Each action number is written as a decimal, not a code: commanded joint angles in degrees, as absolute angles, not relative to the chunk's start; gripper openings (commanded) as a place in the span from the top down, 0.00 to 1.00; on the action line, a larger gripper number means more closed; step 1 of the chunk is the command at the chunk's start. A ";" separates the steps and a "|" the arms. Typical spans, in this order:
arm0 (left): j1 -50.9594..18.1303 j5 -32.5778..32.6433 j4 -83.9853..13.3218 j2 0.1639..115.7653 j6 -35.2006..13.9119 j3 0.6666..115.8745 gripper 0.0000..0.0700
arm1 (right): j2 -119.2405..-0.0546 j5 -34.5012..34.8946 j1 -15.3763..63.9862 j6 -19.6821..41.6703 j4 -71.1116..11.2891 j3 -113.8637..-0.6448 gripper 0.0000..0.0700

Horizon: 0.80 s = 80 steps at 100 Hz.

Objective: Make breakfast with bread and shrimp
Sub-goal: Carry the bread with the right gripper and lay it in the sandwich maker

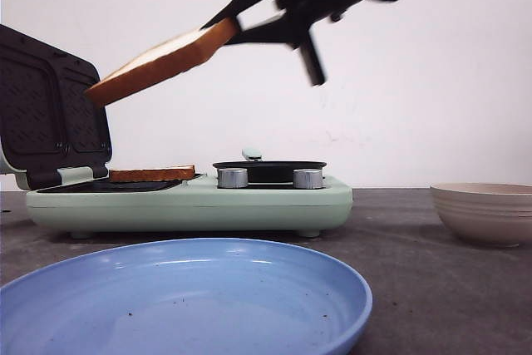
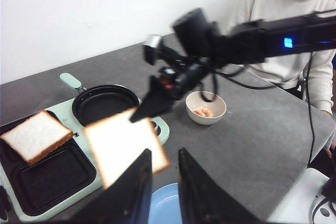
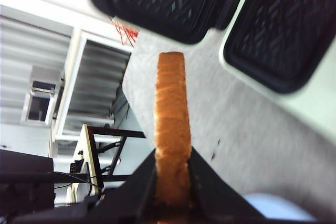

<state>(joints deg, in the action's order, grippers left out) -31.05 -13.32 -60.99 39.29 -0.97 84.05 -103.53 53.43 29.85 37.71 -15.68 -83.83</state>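
My right gripper (image 1: 226,31) is shut on one edge of a slice of bread (image 1: 162,60) and holds it tilted, high above the open green sandwich maker (image 1: 191,201). The right wrist view shows that slice (image 3: 170,124) edge-on between the fingers (image 3: 207,190). The left wrist view shows the held slice (image 2: 123,145) over the maker's near side. A second slice (image 1: 151,174) lies flat on the maker's far grill plate (image 2: 35,135). Shrimp (image 2: 202,112) lie in a beige bowl (image 2: 206,107). My left gripper (image 2: 164,153) is open and empty, up above the table.
The maker's lid (image 1: 50,114) stands open at the left. A small black pan (image 1: 268,170) sits on the maker's right half. A blue plate (image 1: 183,297) lies at the front. The beige bowl (image 1: 485,209) stands at the right. A person (image 2: 283,14) sits beyond the table.
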 commanded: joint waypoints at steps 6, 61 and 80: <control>-31.46 -13.08 -60.12 39.59 -0.62 85.08 0.99 | -111.81 54.89 30.26 35.24 -18.90 -95.07 1.00; -31.46 -13.08 -60.29 39.62 -0.45 85.08 0.99 | -134.72 56.80 31.64 33.93 -26.98 -121.10 1.00; -31.46 -13.08 -60.34 39.62 -0.23 85.08 0.99 | -136.35 56.40 32.29 34.50 -23.66 -121.10 1.00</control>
<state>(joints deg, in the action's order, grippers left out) -31.05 -13.32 -61.04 39.29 -0.80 84.05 -134.04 56.34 31.75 34.72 -24.82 -119.11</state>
